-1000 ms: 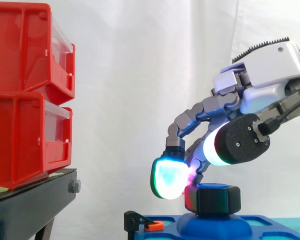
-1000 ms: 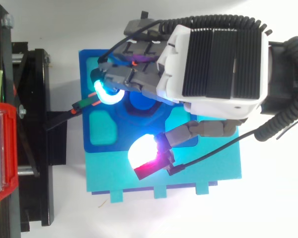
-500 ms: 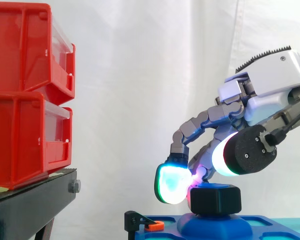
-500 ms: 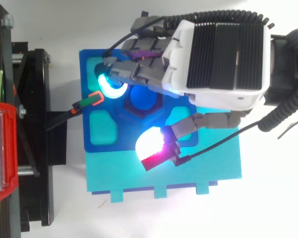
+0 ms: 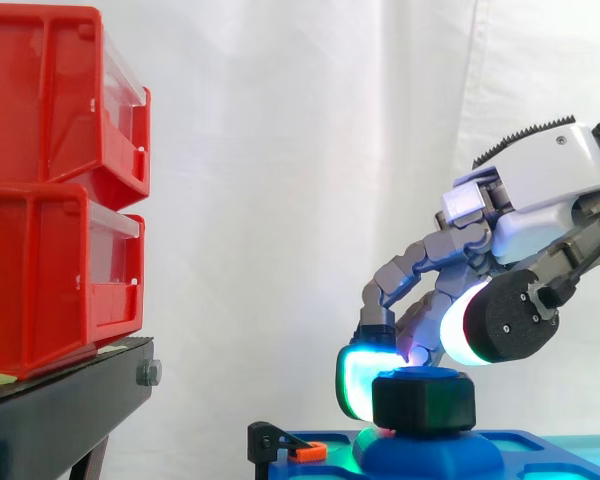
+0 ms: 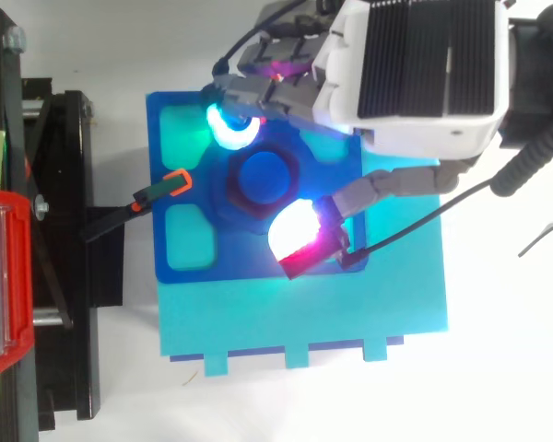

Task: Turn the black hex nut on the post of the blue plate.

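Two-point pinch on the black hex nut (image 5: 423,400): sits on the round blue post (image 6: 263,175) mid blue plate (image 6: 249,265), below and ahead of the grey-and-white hand (image 6: 424,64). Curls cyan pad (image 6: 230,127) and white-red thumb pad (image 6: 295,235) onto opposite flanks. Calls for twisting about the upright post axis.

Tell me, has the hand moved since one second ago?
Yes. In the top view the hand has shifted up and right over the blue plate, uncovering the post and the black hex nut; in the side view it sits lower.
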`<action>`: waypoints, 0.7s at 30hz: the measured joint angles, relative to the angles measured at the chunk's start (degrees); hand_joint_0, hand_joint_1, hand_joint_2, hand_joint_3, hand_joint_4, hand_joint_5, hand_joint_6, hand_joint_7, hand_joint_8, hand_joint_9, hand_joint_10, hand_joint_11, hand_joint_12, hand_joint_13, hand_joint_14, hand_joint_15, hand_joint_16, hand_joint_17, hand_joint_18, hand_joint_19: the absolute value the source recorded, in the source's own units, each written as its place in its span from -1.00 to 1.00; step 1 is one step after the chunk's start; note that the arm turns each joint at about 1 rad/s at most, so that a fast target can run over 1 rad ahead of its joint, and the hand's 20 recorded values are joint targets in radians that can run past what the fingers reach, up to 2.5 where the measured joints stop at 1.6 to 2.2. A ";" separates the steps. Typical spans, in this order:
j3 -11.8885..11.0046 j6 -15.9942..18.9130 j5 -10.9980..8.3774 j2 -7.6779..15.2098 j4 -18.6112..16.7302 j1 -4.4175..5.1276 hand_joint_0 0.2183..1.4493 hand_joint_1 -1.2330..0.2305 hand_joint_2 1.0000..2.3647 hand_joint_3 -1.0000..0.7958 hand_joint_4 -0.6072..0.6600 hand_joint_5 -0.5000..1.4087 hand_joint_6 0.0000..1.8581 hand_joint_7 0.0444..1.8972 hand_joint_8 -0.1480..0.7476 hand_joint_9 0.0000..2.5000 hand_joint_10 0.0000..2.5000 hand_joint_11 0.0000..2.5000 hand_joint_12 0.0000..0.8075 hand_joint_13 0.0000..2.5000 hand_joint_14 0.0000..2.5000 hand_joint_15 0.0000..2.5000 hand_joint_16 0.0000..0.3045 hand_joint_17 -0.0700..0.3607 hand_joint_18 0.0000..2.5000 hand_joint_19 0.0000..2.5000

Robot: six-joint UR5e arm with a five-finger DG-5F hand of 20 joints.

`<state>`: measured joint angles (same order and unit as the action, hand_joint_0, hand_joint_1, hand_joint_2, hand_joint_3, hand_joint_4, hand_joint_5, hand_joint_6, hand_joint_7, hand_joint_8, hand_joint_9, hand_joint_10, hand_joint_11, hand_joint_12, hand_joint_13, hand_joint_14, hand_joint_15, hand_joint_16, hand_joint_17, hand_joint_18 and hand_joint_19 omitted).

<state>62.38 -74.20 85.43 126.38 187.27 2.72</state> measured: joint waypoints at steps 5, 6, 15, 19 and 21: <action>-0.12 -0.18 2.00 -0.02 0.04 -1.12 -0.51 0.10 -1.00 -0.44 0.52 -0.62 -0.46 -0.09 0.13 -0.35 -1.00 -0.94 0.02 -0.54 -1.00 -0.95 -0.60 -0.04 -0.68 -0.86; -0.22 -0.17 2.22 -0.03 -0.03 -1.25 -0.51 0.10 -1.00 -0.44 0.52 -0.62 -0.46 -0.09 0.13 -0.35 -1.00 -0.93 0.02 -0.54 -1.00 -0.95 -0.60 -0.04 -0.68 -0.86; -3.35 -0.07 2.46 -0.01 1.71 -1.27 -0.51 0.10 -1.00 -0.44 0.52 -0.61 -0.46 -0.09 0.13 -0.35 -1.00 -0.93 0.02 -0.53 -1.00 -0.96 -0.60 -0.04 -0.66 -0.85; -3.82 -0.06 2.16 -0.01 2.12 -1.03 -0.51 0.10 -1.00 -0.44 0.52 -0.61 -0.46 -0.09 0.13 -0.35 -1.00 -0.94 0.02 -0.53 -1.00 -0.95 -0.60 -0.04 -0.66 -0.85; -3.89 -0.06 2.07 0.00 1.96 -0.99 -0.51 0.10 -1.00 -0.44 0.52 -0.61 -0.46 -0.09 0.13 -0.35 -1.00 -0.94 0.02 -0.53 -1.00 -0.95 -0.60 -0.04 -0.66 -0.85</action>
<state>58.49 -74.27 87.51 126.38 189.23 1.73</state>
